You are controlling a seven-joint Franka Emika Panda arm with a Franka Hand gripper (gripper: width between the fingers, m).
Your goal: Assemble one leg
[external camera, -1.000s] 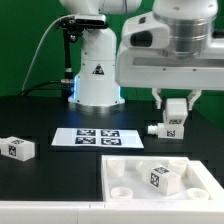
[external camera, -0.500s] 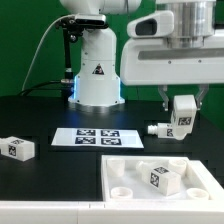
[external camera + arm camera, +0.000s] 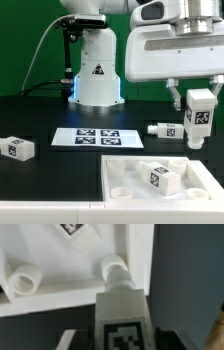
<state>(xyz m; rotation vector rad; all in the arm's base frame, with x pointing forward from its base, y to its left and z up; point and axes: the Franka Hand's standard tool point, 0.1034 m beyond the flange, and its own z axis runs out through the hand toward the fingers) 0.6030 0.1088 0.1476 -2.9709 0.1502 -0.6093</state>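
My gripper (image 3: 197,98) is shut on a leg (image 3: 200,117), a small white peg with a black-and-white tag. It holds the leg upright in the air at the exterior view's right, beyond the white panel (image 3: 125,168). In the wrist view the held leg (image 3: 122,308) runs out from between my fingers (image 3: 120,342) toward the panel's edge (image 3: 60,258), where two round sockets (image 3: 115,264) (image 3: 22,280) show. A second leg (image 3: 163,129) lies on the table just left of the held one. A third (image 3: 161,178) lies on the panel. Another (image 3: 17,148) lies at far left.
The marker board (image 3: 97,137) lies flat in the middle of the black table. The arm's white base (image 3: 97,75) stands behind it. The panel fills the front right of the table.
My gripper has carried the leg toward the exterior view's right, away from the leg lying on the table. The other parts have not moved.
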